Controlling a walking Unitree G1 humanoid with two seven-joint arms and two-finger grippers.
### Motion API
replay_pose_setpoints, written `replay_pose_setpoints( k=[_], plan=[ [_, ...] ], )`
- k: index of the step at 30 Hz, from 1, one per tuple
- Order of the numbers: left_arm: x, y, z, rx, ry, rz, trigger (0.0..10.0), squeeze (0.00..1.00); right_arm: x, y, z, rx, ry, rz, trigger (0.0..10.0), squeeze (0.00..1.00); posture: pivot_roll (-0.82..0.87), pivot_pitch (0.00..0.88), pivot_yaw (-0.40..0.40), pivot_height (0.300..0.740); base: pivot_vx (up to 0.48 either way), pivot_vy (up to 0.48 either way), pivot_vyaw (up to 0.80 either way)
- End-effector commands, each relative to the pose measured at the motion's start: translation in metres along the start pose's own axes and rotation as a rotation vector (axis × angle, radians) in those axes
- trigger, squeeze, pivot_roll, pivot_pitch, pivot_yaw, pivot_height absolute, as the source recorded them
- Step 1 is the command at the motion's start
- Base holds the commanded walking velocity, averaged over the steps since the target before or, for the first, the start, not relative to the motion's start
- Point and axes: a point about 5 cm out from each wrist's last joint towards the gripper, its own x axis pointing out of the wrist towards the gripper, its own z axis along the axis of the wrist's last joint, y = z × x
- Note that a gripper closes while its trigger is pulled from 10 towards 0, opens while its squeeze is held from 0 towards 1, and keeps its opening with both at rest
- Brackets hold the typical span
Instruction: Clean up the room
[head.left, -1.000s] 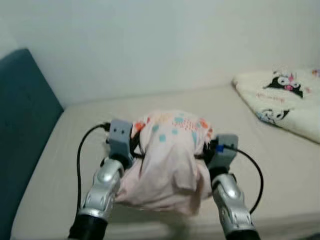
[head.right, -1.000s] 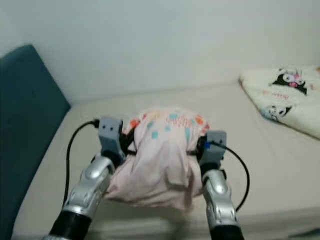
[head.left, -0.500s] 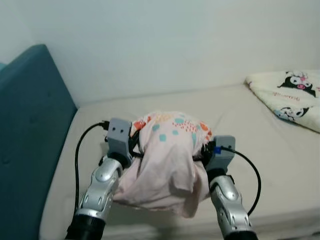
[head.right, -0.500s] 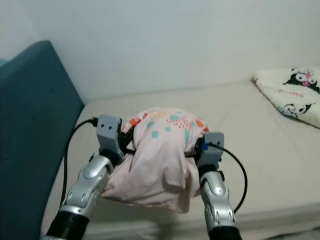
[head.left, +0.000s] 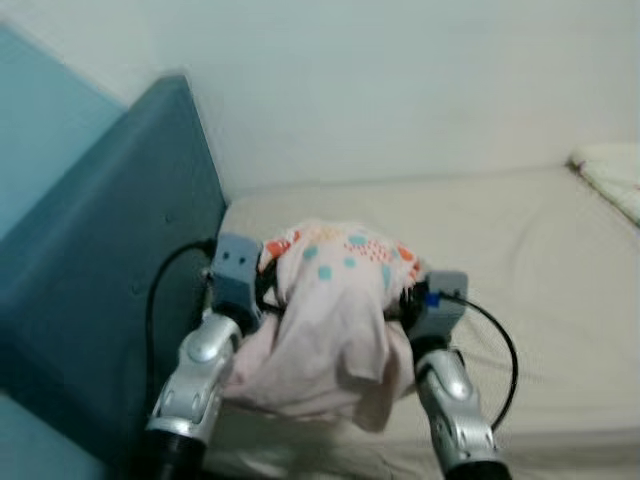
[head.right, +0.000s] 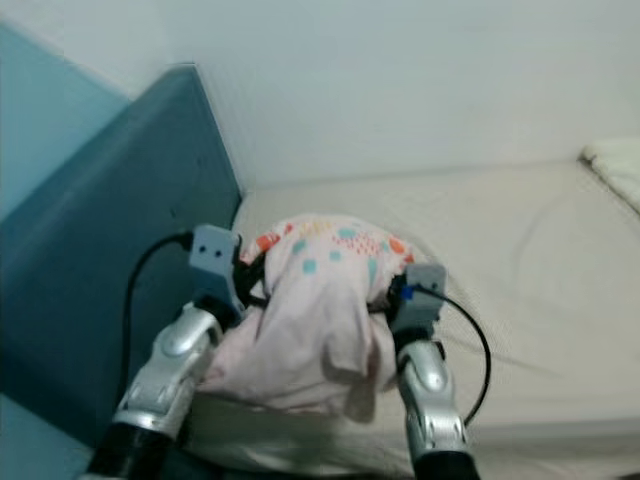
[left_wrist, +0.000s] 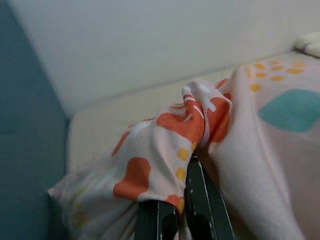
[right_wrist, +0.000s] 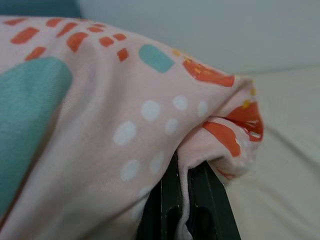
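Pillow held over bed near headboard, fabric corners pinched by left pincer and right pincer; thin cloth grip, likely to slip if swung.

Beige bed beside teal headboard, white blanket at its far right edge.

Two silver metal forearms, rounded and glossy, each end in a dark cuff below and a boxy grey wrist block above; the right block carries a small blue mark. A black cable loops out from each wrist. Each pincer has flat black fingers
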Motion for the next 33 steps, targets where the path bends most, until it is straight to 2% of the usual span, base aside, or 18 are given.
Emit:
replay_pose_setpoints(
  k=[1,9,10,19,20,24,33],
  plan=[
    [0.005,-0.012,0.017,0.034,-0.076,-0.065,10.0,0.00,0.004,0.011,0.005,-0.006,-0.033,0.045,10.0,0.00,0.05,0.000,0.093,0.740,0.000,-0.480,0.00],
    [0.005,-0.015,0.017,0.045,-0.066,-0.083,10.0,0.00,0.003,0.011,0.004,0.001,-0.034,0.038,10.0,0.00,0.05,0.000,0.101,0.740,0.000,-0.465,0.00],
    [0.005,-0.015,0.016,0.025,-0.060,-0.084,10.0,0.00,0.003,0.011,0.004,0.002,-0.034,0.037,10.0,0.00,0.05,0.000,0.103,0.740,0.000,0.000,0.00],
    [0.007,-0.014,0.013,0.029,-0.031,-0.074,10.0,0.00,0.003,0.010,0.003,-0.001,-0.034,0.029,10.0,0.00,0.05,0.000,0.104,0.740,0.000,0.000,0.00],
    [0.007,-0.013,0.013,0.027,-0.028,-0.056,10.0,0.00,0.004,0.009,0.004,-0.032,-0.032,0.034,10.0,0.00,0.05,0.000,0.104,0.740,0.000,0.000,0.00],
    [0.010,-0.007,0.011,0.008,-0.014,-0.011,10.0,0.00,0.006,0.010,0.005,-0.075,-0.028,0.048,10.0,0.00,0.06,0.000,0.098,0.740,0.000,0.000,0.80],
    [0.010,-0.005,0.011,0.010,-0.003,-0.005,10.0,0.00,0.008,0.011,0.005,-0.076,-0.026,0.067,10.0,0.00,0.05,0.000,0.092,0.740,0.000,0.000,0.80]
  ],
)
